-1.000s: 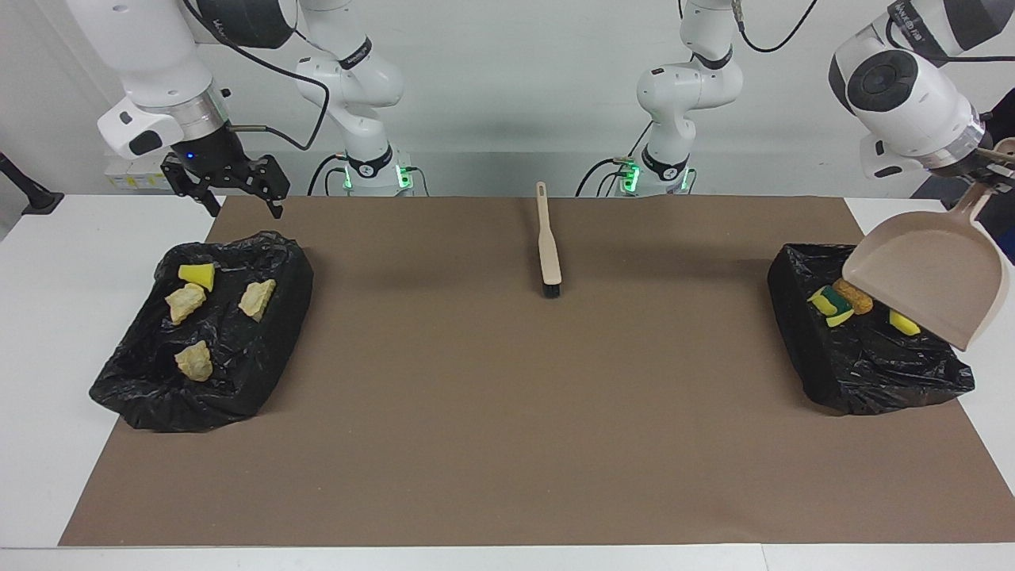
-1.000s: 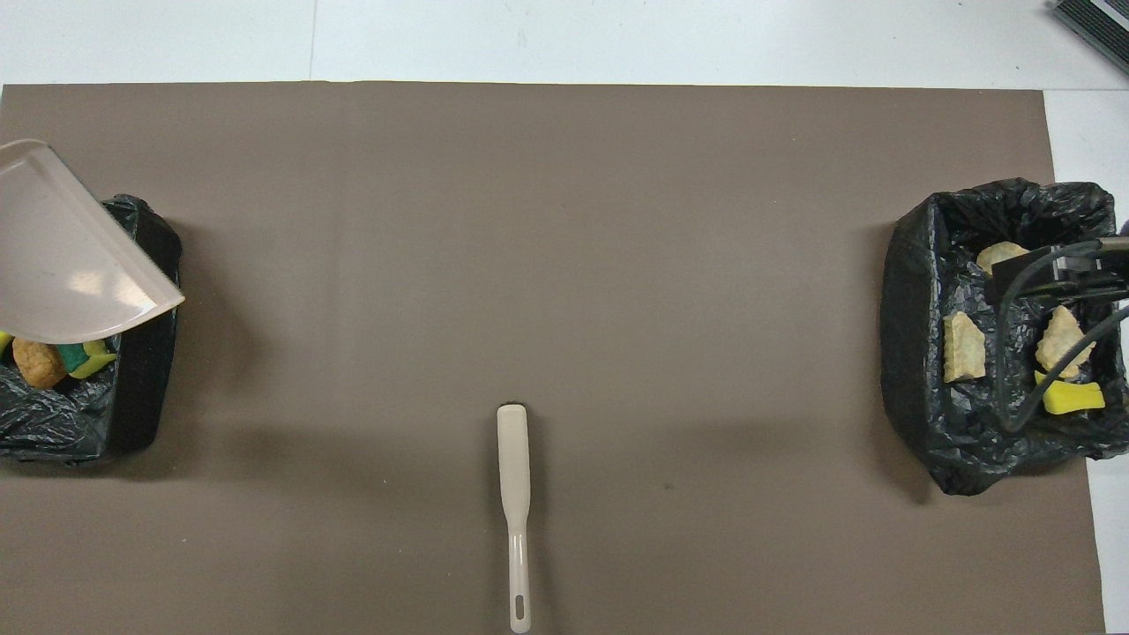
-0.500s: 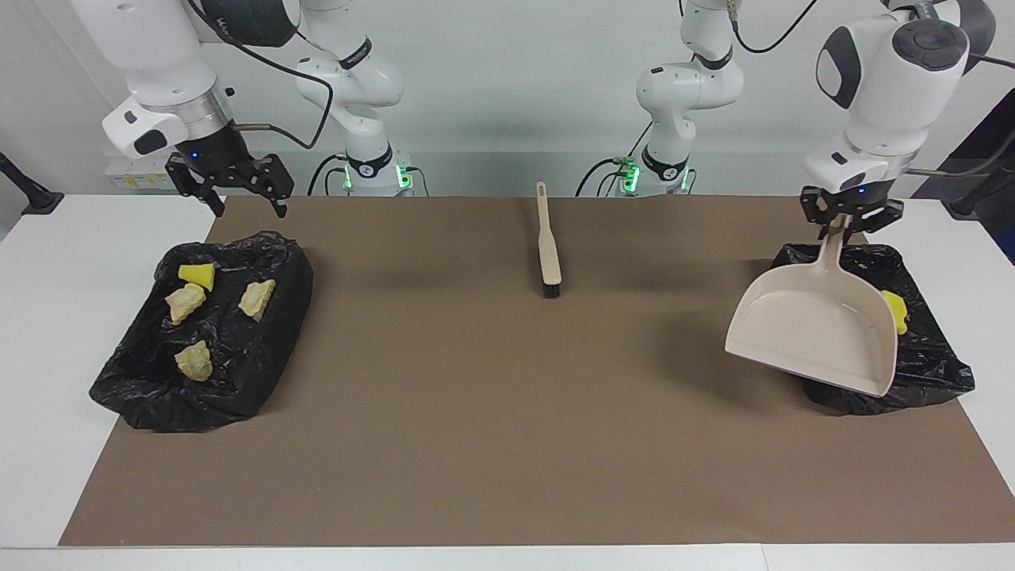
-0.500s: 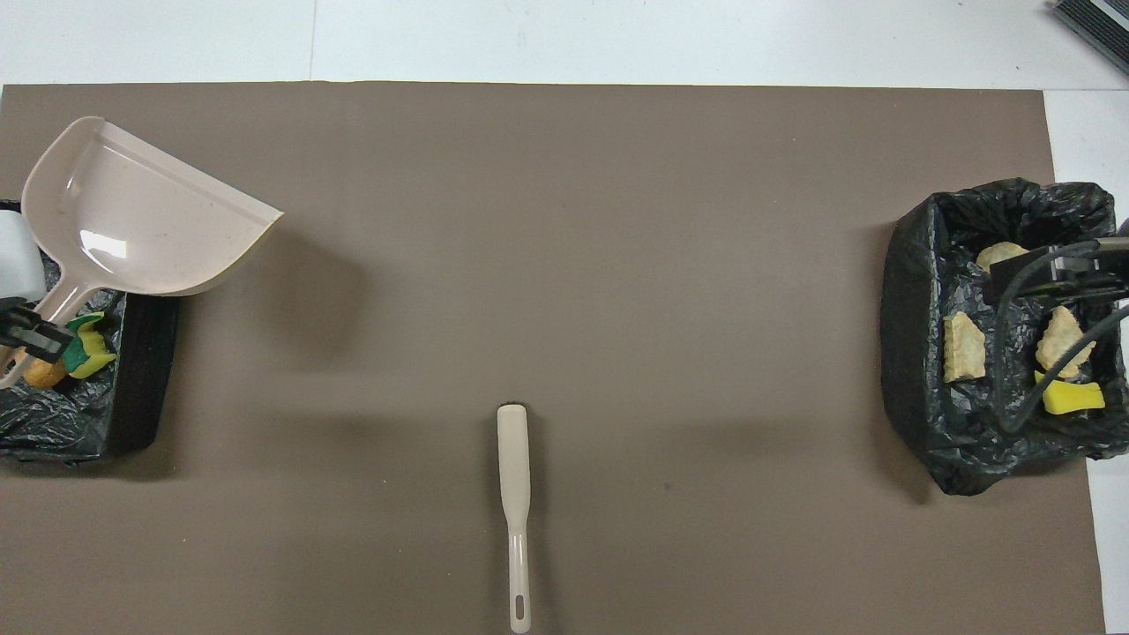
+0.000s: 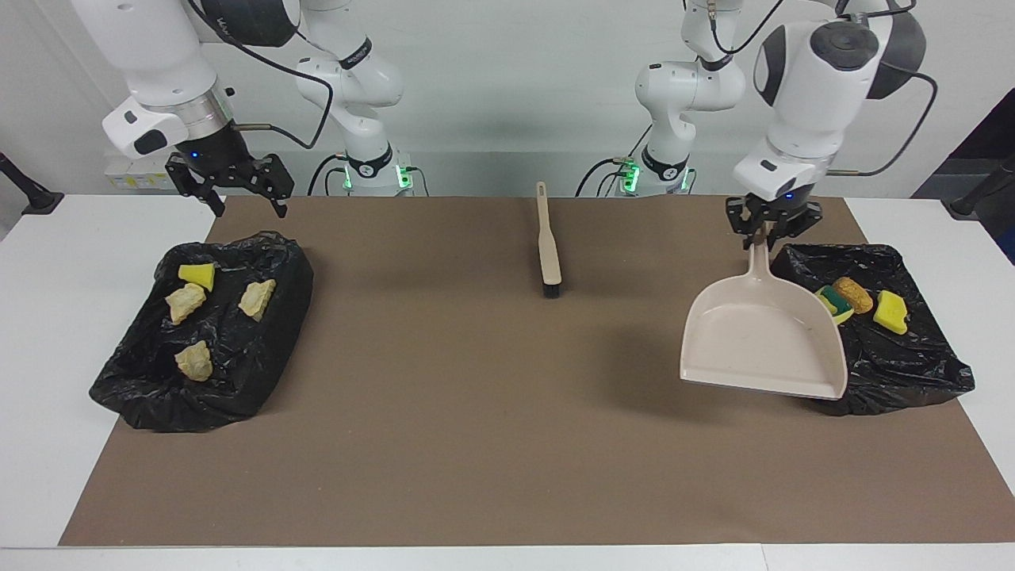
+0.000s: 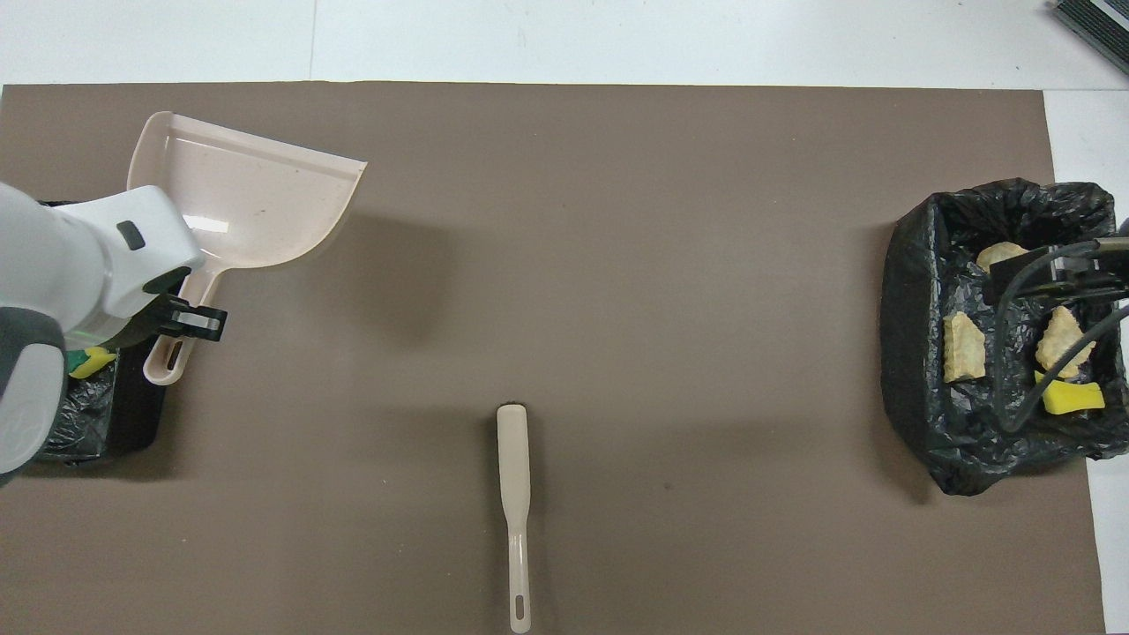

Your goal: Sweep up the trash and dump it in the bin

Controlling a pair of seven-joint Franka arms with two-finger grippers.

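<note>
My left gripper (image 5: 767,235) is shut on the handle of the beige dustpan (image 5: 761,341), which hangs with nothing in it over the brown mat beside the black-lined bin (image 5: 880,373) at the left arm's end. In that bin lies trash: a yellow sponge piece (image 5: 890,311), a golden-brown nugget (image 5: 852,295) and a green-and-yellow sponge (image 5: 833,302). The other bin (image 5: 238,381) holds a yellow piece (image 5: 197,275) and beige chunks (image 5: 185,302). My right gripper (image 5: 246,202) hangs open above this bin.
The beige brush (image 5: 547,247) lies on the brown mat (image 5: 476,444) near the robots, midway between the arms, bristles pointing away from them. In the overhead view the dustpan (image 6: 247,207) sits over the mat, and the left arm covers part of its bin (image 6: 132,423).
The left gripper has swung the dustpan off its bin toward the table's middle and turned it from tipped over to hollow side up. The right gripper has barely moved.
</note>
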